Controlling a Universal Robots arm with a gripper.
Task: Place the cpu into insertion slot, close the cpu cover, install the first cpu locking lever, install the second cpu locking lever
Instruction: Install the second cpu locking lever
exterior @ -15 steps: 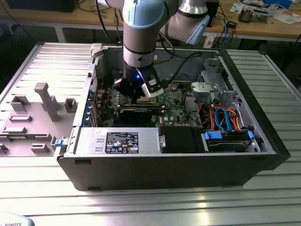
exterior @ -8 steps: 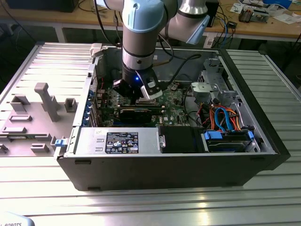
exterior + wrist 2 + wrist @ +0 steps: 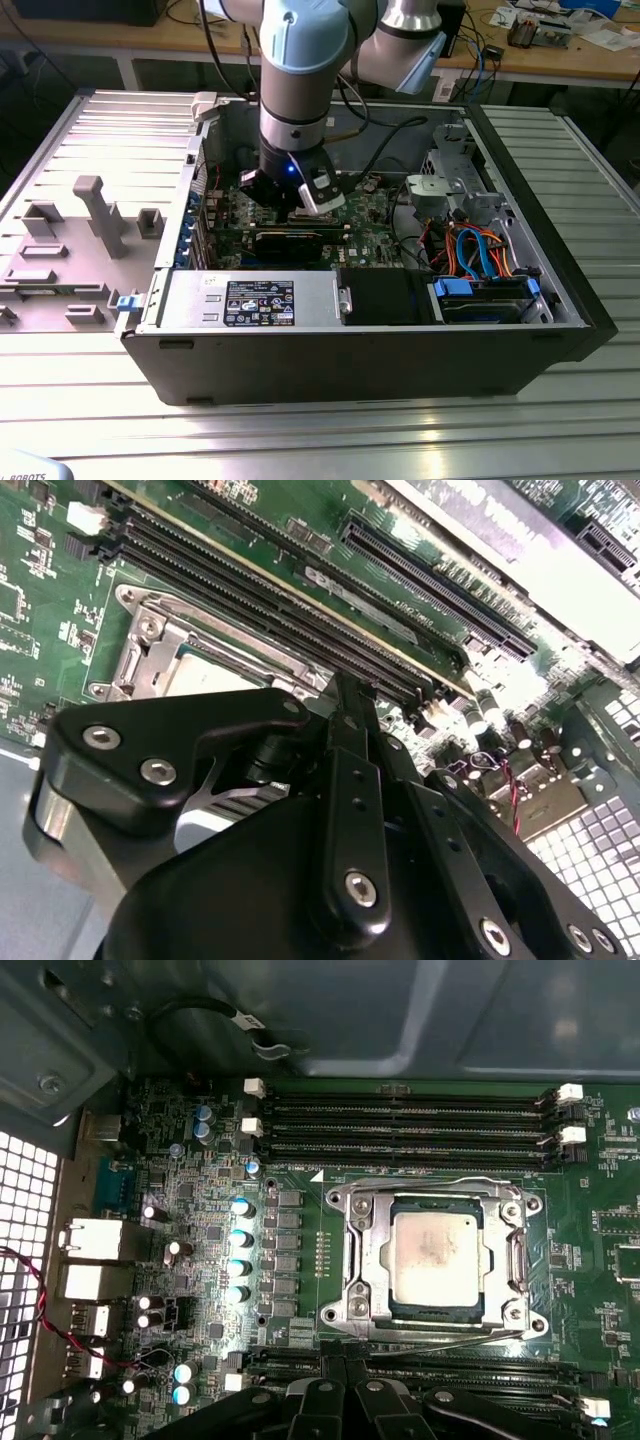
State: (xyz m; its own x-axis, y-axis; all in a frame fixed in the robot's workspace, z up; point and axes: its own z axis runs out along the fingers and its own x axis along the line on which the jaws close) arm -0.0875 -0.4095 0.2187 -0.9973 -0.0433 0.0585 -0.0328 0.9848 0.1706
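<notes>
Dull grey metal cpu (image 3: 437, 1257) inside shiny silvery metal cpu cover (image 3: 368, 1260); matt black hand (image 3: 345, 715).

Bright light glares at the exterior view's bottom; wrist views evenly lit.

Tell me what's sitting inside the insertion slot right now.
In the first wrist view the cpu lies in the insertion slot, with the cpu cover framing its grey top. The contacts beneath are covered.

Exterior view overlooks the open case (image 3: 400, 340); both wrist views (close) share the insertion slot (image 3: 437, 1257).
</notes>
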